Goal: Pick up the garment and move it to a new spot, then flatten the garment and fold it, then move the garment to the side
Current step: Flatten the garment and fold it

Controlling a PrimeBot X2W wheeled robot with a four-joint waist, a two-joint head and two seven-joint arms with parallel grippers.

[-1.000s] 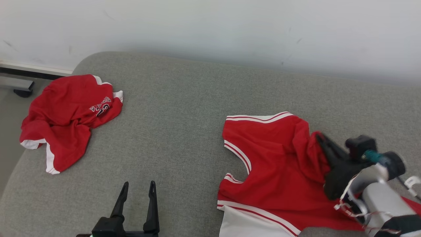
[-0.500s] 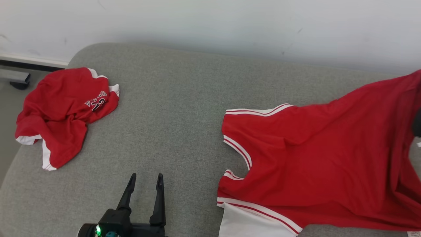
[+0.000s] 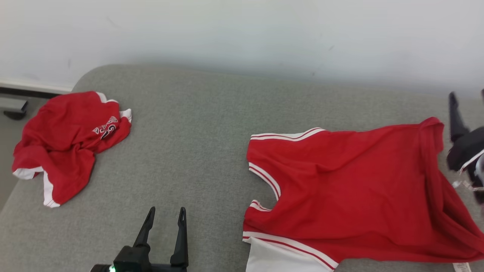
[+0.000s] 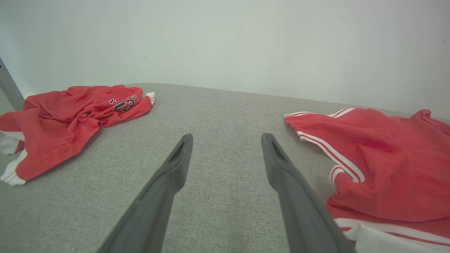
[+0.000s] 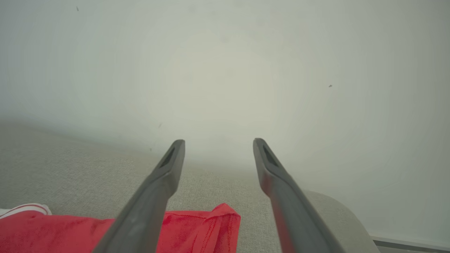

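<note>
Lying spread on the right half of the grey cushion (image 3: 196, 151), the garment (image 3: 340, 196) is gripped by neither gripper. The right gripper (image 5: 218, 142) is held wide open just past its rumpled far edge; the left gripper (image 3: 167, 208) is likewise open and empty. Creases may be folded in if that edge is not flattened. The crumpled jersey (image 3: 64, 143) could be mistaken for it.

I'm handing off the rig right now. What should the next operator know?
Grippers: the left gripper is open and empty over bare cushion; the right gripper is open and empty, past the jersey's far right corner.
Things: the jersey lies spread on the cushion's right half, its right edge turned over. A crumpled garment sits at the left end.
Done: jersey laid out.
Left: smooth it, fold it, move it aside.
</note>
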